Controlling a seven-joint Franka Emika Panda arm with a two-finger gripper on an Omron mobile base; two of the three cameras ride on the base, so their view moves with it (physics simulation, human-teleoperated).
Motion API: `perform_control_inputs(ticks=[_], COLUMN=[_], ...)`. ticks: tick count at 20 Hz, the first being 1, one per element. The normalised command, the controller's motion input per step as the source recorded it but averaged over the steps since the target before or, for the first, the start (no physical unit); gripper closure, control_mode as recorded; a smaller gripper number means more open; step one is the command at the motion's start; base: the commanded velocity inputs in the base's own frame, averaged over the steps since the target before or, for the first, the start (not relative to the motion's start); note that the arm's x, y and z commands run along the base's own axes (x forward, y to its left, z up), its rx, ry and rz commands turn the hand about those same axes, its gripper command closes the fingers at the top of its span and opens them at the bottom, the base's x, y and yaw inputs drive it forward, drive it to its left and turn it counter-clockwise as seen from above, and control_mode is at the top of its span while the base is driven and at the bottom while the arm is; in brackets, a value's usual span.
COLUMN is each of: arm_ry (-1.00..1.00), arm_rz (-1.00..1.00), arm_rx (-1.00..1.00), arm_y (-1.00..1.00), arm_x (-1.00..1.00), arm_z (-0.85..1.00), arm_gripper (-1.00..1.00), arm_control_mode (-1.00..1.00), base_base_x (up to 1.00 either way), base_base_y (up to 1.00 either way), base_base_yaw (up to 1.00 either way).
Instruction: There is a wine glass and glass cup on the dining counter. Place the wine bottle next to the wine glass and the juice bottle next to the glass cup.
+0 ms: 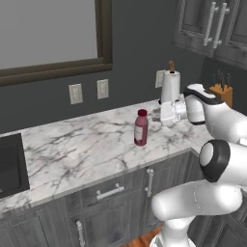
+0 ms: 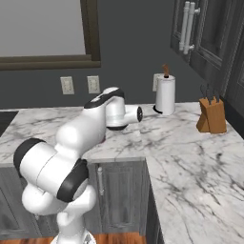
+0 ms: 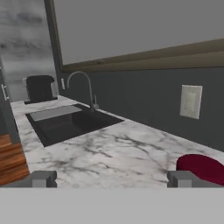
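Juice bottle [image 1: 141, 127] stands upright on the marble worktop [image 1: 87, 144], out in the open, away from the wall and short of the front edge. Gripper [image 3: 112, 179] sits level with the bottle's top, just beside it; in the hand view the dark red cap [image 3: 202, 168] shows at lower right, right behind one fingertip [image 3: 183, 178], not between the two. Jaws are spread to full width and hold nothing. From the left base view the hand reaches in from the bottle's right, on the side of the paper towel roll [image 1: 170, 87]. That roll stands upright against the wall, past the bottle; a knife block [image 2: 212, 116] with dark handles in its slots stands farther along the worktop beyond the roll. On the bottle's other side, well apart, a dark sink [image 3: 70, 122] is set into the worktop with a curved faucet [image 3: 83, 87] behind it; a dark toaster [image 3: 40, 88] sits beyond the sink. Wall outlets [image 1: 89, 91] sit above the worktop behind the bottle.
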Motion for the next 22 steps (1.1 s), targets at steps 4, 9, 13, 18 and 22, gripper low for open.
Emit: perform_control_inputs(ticks=[4, 9, 13, 18, 22], arm_ry=[0.00, 0.00, 0.00, 0.00, 0.00], arm_rz=[0.00, 0.00, 0.00, 0.00, 0.00], arm_rx=[0.00, 0.00, 0.00, 0.00, 0.01], arm_y=[0.12, 0.01, 0.00, 0.00, 0.00], arm_x=[0.16, 0.15, 0.23, 0.27, 0.18], arm_z=[-0.12, -0.19, -0.11, 0.00, -0.01], arm_gripper=[-1.00, -1.00, -1.00, -1.00, -1.00], arm_control_mode=[-1.00, -1.00, -1.00, -1.00, -1.00], base_base_x=[0.00, 0.00, 0.00, 0.00, 0.00], base_base_y=[0.00, 0.00, 0.00, 0.00, 0.00], base_base_yaw=[0.00, 0.00, 0.00, 0.00, 0.00])
